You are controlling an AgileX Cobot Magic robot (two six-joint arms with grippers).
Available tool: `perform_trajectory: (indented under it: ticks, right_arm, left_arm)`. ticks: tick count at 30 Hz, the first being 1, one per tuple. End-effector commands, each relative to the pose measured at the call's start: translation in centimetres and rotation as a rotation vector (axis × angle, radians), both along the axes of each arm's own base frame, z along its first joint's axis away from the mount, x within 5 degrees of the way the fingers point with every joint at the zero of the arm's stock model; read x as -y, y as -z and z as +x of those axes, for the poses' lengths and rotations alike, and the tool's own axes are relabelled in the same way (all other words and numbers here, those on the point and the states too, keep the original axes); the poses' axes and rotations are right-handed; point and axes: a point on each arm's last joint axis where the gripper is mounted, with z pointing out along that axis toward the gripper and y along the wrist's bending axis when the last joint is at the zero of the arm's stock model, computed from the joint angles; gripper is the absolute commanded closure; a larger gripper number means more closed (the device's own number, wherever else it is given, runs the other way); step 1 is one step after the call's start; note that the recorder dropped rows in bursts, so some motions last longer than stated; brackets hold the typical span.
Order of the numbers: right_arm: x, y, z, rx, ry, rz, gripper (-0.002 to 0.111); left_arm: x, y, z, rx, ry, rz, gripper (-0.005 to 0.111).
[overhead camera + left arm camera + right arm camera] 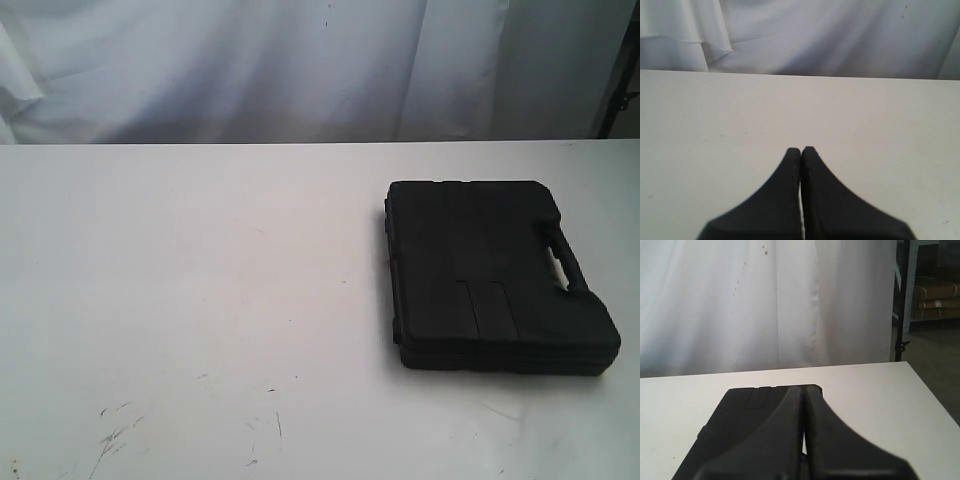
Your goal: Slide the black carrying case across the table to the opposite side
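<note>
The black case [490, 275] lies flat on the right half of the white table [200, 280], its slotted handle [562, 262] toward the right edge. Neither arm shows in the exterior view. In the right wrist view my right gripper [804, 388] is shut and empty, its fingertips over the case [740, 420], which fills the space under and beside them; contact cannot be told. In the left wrist view my left gripper [800, 149] is shut, holding nothing, above bare table [715, 120]; the case is out of that view.
A white curtain [300, 60] hangs behind the table's far edge. Dark scuff marks [115, 435] lie near the front left. In the right wrist view a metal shelf with boxes [935, 295] stands beyond the table's edge.
</note>
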Motion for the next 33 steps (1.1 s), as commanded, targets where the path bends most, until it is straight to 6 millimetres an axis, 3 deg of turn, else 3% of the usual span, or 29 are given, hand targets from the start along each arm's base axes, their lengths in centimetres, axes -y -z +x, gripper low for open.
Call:
perform_trajectory:
  ticks: [1, 6, 13, 33]
  right_arm:
    - [0.4, 3.1, 0.1, -0.020, 0.048, 0.022, 0.108]
    - [0.4, 5.8, 0.4, -0.094, 0.058, 0.018, 0.108]
    - [0.4, 6.7, 0.3, -0.184, 0.044, -0.059, 0.108]
    - [0.4, 6.8, 0.3, -0.186, 0.045, -0.058, 0.108]
  left_arm:
    - [0.0, 0.0, 0.0, 0.009, -0.001, -0.007, 0.107]
    - [0.0, 0.0, 0.0, 0.009, -0.001, -0.007, 0.107]
    - [0.0, 0.0, 0.0, 0.009, 0.000, -0.004, 0.107]
    - [0.0, 0.0, 0.0, 0.009, 0.000, -0.004, 0.107]
